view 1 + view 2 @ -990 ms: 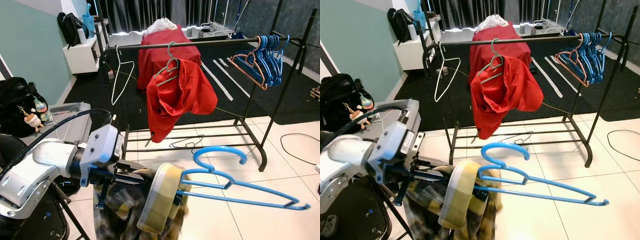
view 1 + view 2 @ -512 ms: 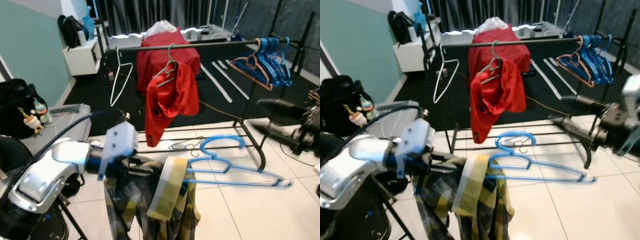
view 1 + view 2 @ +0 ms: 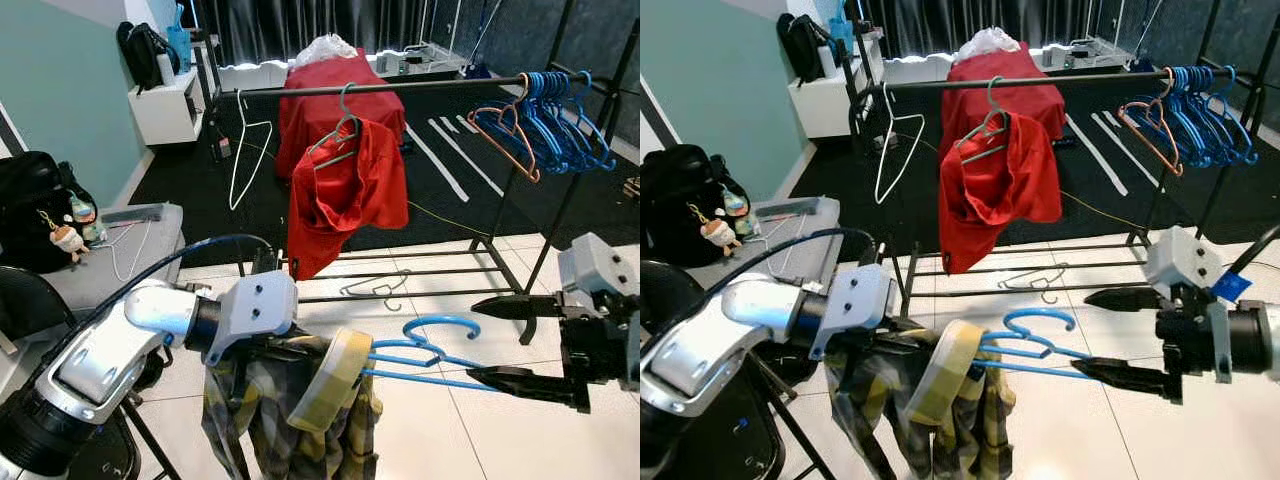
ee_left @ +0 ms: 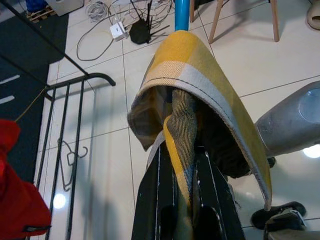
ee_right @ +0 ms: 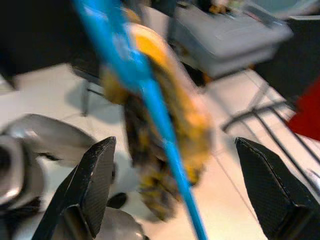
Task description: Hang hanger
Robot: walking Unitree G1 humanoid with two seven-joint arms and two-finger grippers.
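Left gripper (image 4: pixel 182 165) pinches the collar of a yellow plaid shirt (image 3: pixel 290 410) between its two black fingers, which are pressed onto the cloth; the shirt hangs on a blue hanger (image 3: pixel 425 355) held out low and near, in front of the robot and above the white tiled floor (image 3: pixel 470 440); the hanger's arm and hook point right, toward the right gripper (image 3: pixel 500 340); that gripper's fingers are spread wide, one above and one below the tip of the hanger's arm, and whether they touch it I cannot tell; farther off stands a black clothes rack (image 3: pixel 400 88); on its rail hang a red shirt (image 3: pixel 345 195) on a green hanger, a bare white hanger (image 3: pixel 245 150) to the left, and a bunch of blue hangers (image 3: pixel 560 120) at the right end; a loose hanger (image 3: pixel 372 290) lies on the floor under the rack; at far left a black bag (image 3: pixel 35 205) sits beside a grey case (image 3: pixel 110 255).
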